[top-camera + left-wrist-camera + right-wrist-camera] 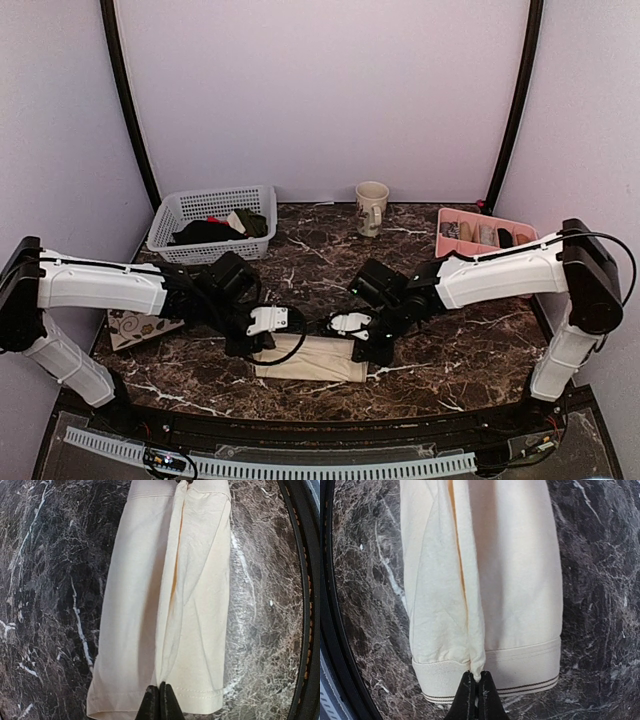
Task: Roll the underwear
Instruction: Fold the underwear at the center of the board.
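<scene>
**Pinching a folded cream garment at both ends**

Lying flat near the front edge of the dark, white-veined marble table (450, 350), the plain cream-beige soft cloth underwear (310, 360) is sitting folded lengthwise into a long narrow strip. A crease is running down its middle where one flap is overlapping the other, as both wrist views show (170, 595) (485, 580).

The black two-finger left gripper (160, 702) is clamping the stitched hem end of the strip. Its fingertips are pressing tight together right at the crease. In the top view this gripper (262, 348) is standing at the strip's left end.

The black two-finger right gripper (474, 697) is clenching the opposite end. That end is carrying a wide waistband with thin dark stripes, and the fingers are pinching a small pucker of cloth at the fold line. From above, this gripper (362, 350) is standing at the strip's right end, so the cloth is stretching between the two.

Farther out, a floral-patterned square tile (135, 328) is lying left of the strip, partly under the left arm. At the back left, a white plastic lattice basket (215, 193) is holding a black garment (200, 232) and an olive garment (257, 222). A cream ceramic mug (372, 207) is standing at the back centre, and a pink divided tray (442, 235) is sitting at the back right.
</scene>
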Available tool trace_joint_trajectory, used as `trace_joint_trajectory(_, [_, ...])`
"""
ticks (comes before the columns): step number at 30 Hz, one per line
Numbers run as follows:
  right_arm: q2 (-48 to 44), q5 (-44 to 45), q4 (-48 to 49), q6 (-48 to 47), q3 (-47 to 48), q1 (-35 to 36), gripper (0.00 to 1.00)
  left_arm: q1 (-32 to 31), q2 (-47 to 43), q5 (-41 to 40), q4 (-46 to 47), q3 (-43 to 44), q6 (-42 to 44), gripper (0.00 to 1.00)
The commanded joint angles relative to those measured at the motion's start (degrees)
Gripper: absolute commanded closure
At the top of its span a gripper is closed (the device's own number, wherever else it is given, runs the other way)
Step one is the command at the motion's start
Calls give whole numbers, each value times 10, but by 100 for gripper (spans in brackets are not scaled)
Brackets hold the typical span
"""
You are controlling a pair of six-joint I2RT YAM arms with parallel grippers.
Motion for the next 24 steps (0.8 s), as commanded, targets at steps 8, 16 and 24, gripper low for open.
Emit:
trace_joint_trajectory(8, [33, 8, -10, -10, 67, -36, 100, 40, 45, 11, 12, 38, 50, 100])
trace_joint_trajectory(16, [64, 27, -7, 3, 81, -41, 100, 47, 76, -2, 36, 44, 39, 100])
trace_joint_trajectory(24, [22, 49, 9, 58, 78, -54, 62, 52, 66, -47, 64, 39, 1, 83])
